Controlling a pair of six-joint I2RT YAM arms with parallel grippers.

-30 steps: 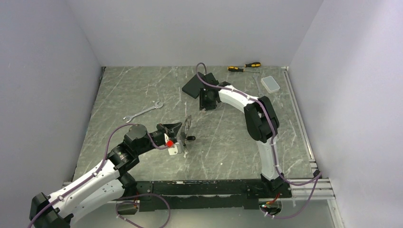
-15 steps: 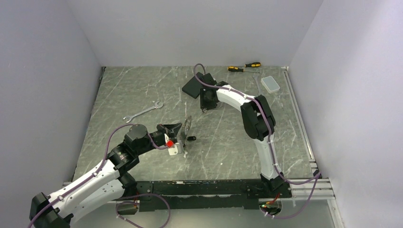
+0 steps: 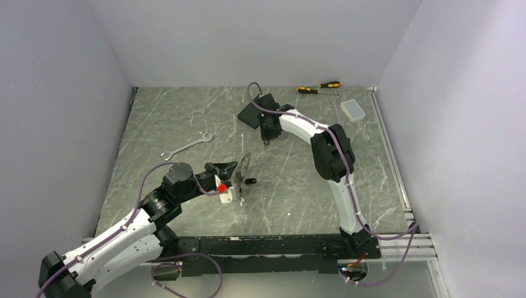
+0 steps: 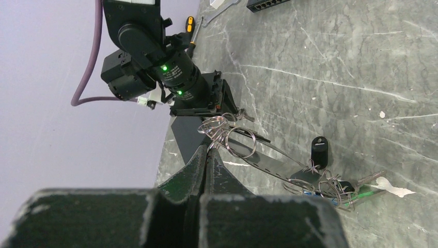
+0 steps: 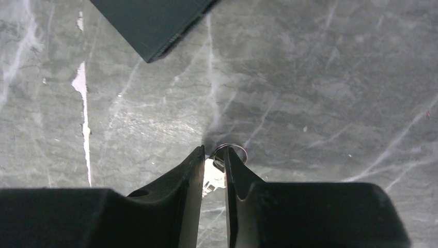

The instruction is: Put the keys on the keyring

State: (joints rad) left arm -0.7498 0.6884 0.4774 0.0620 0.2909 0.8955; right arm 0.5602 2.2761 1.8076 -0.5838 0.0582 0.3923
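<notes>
Your left gripper [image 4: 206,149] was clamped on the keyring [image 3: 245,164], holding it on edge over the middle of the table [image 3: 186,118]. The keys [image 4: 335,188] bunched at its low end were too tangled to count. Your right gripper [image 5: 213,151], toward the far edge beside a black box [image 5: 155,20], straddled one key [image 5: 212,178] that was mostly hidden. I cannot tell if it gripped.
</notes>
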